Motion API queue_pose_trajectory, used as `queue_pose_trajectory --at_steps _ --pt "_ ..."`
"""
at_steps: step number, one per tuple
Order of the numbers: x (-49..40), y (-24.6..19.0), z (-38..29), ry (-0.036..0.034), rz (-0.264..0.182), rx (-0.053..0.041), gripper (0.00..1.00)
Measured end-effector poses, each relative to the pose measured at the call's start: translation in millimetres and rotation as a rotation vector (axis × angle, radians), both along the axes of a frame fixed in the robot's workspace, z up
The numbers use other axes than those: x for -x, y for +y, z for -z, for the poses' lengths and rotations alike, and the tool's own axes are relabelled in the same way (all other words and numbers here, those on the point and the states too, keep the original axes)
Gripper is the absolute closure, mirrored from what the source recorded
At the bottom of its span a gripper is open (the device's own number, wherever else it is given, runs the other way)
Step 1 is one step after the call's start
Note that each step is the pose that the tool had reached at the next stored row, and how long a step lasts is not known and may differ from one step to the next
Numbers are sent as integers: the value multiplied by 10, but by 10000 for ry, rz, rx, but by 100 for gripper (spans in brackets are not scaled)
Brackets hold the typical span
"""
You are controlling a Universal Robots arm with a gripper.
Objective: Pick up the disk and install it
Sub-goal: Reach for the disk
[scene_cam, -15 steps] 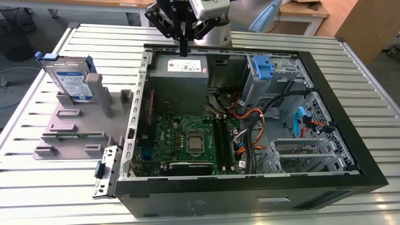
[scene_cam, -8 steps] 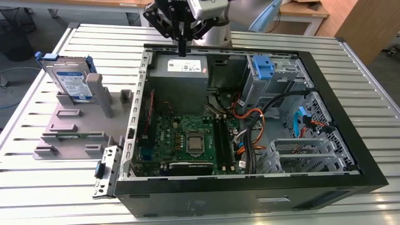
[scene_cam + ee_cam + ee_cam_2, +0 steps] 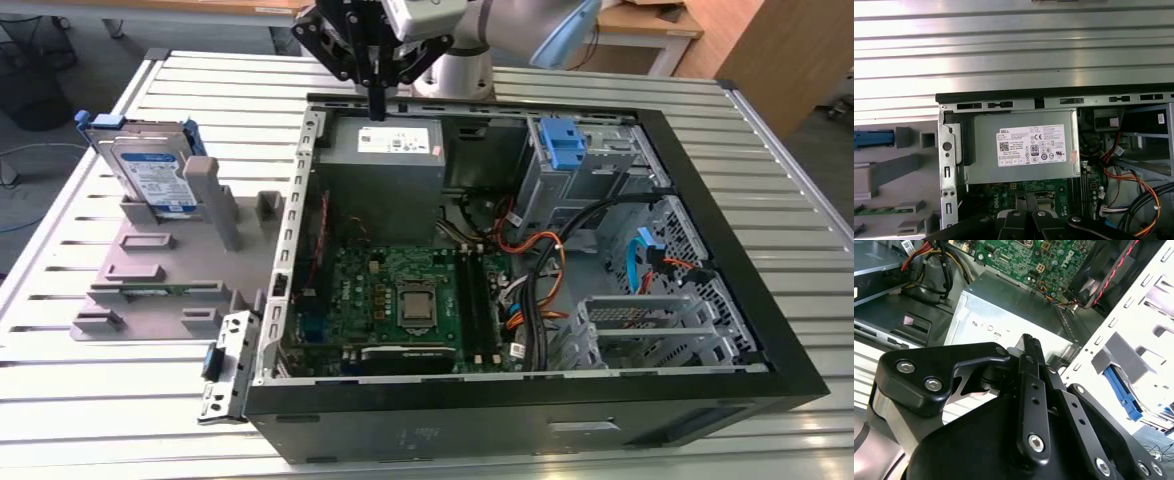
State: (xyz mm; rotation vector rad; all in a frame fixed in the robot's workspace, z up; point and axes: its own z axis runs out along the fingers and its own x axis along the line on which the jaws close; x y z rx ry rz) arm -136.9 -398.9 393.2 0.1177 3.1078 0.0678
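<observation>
The gripper (image 3: 1030, 341), fingers closed together on nothing, is hovering above the power supply (image 3: 387, 142) inside the open computer case (image 3: 534, 405), while the disk (image 3: 147, 172) is standing upright in the grey fixture (image 3: 134, 272) beyond the case wall, on the exterior view's left.

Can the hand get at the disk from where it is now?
Probably yes. The disk stands on edge in the grey holder outside the case, top edge uncovered. The hand hangs above the power supply, seemingly higher than the case walls.
</observation>
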Motion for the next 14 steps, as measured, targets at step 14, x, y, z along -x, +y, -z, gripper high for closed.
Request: queue_pose_trajectory --at_steps 14 --pt "322 0 11 -129 0 0 89"
